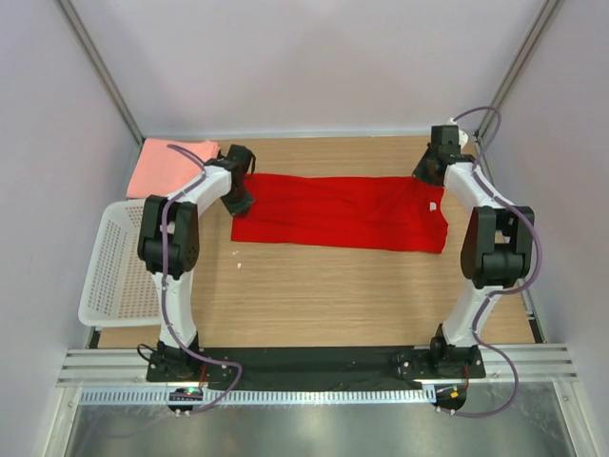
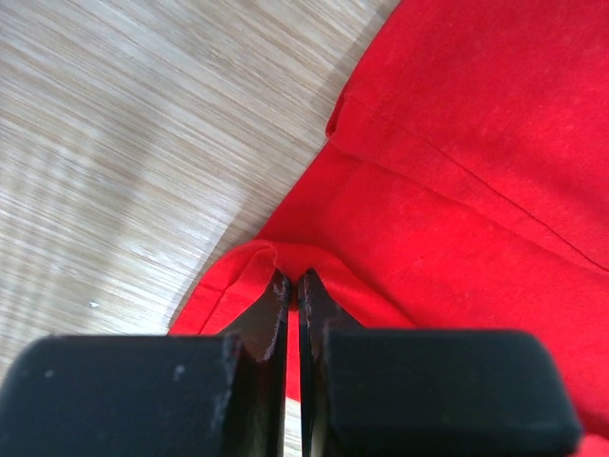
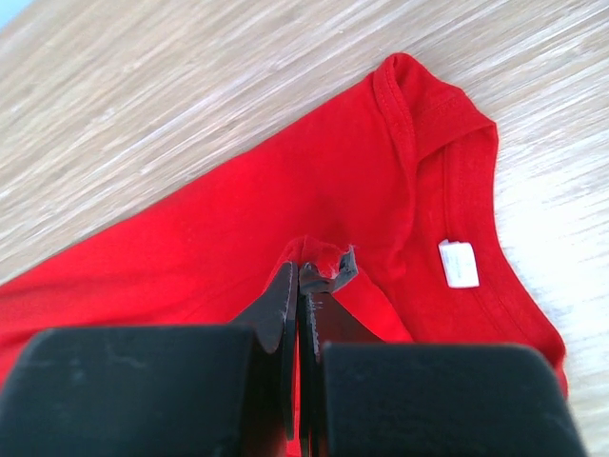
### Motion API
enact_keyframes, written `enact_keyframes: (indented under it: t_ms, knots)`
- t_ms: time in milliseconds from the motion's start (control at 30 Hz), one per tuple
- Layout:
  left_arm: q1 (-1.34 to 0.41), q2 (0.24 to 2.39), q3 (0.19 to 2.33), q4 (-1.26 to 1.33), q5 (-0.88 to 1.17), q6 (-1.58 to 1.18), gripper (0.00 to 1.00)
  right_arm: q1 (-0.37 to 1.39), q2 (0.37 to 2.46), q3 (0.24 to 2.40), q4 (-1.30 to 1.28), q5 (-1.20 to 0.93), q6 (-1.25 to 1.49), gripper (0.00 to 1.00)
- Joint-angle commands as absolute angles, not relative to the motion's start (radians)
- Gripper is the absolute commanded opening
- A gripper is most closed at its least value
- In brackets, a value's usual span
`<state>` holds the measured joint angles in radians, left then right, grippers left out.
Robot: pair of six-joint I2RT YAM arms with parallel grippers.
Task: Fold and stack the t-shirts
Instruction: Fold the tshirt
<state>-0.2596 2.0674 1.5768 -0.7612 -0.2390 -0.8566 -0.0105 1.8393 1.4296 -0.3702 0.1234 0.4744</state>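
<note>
on the wooden table [image 1: 314, 295], the red t-shirt [image 1: 338, 211] is laid out as a long flat band, folded lengthwise, with its neck end to the right.

- left gripper [image 1: 241, 204]: set at the shirt's left end, near the near corner. in the left wrist view the jaws are seen pressed together, and a small raised ridge of red hem is pinched between them. the cloth around the pinch is lifted off the wood into a low fold.
- right gripper [image 1: 425, 177]: set at the shirt's right end, on the far edge, near the collar [image 3: 419, 105]. in the right wrist view the jaws are seen closed on a puckered bit of red cloth. a white label [image 3: 460, 263] is shown inside the neckline, just right of the pinch.
- salmon-pink t-shirt [image 1: 171, 167]: folded to a square and placed left of the red t-shirt, beyond its far left corner, apart from it.
- white mesh basket [image 1: 109, 271]: placed left of the red t-shirt and nearer the arm bases, not touching it. nothing is seen inside.
</note>
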Motion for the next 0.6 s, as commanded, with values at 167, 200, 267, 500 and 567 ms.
enact_keyframes:
  t_ms: [167, 200, 267, 500, 567]
  knots:
    - [-0.250, 2.010, 1.657, -0.799, -0.242, -0.848, 0.33, -0.015, 1.999, 1.709, -0.625, 0.091, 0.549, 0.32]
    - [-0.250, 1.981, 1.655, -0.798, -0.241, -0.841, 0.35, -0.015, 1.996, 1.716, -0.646, 0.078, 0.549, 0.37]
    - [-0.250, 1.948, 1.651, -0.787, -0.233, -0.827, 0.40, -0.015, 1.974, 1.703, -0.687, 0.066, 0.555, 0.41]
    - [-0.271, 1.824, 1.522, -0.712, -0.091, -0.747, 0.43, -0.014, 1.861, 1.479, -0.657, 0.012, 0.542, 0.41]
    - [-0.272, 1.795, 1.487, -0.707, -0.071, -0.736, 0.43, -0.014, 1.844, 1.444, -0.637, 0.012, 0.543, 0.39]
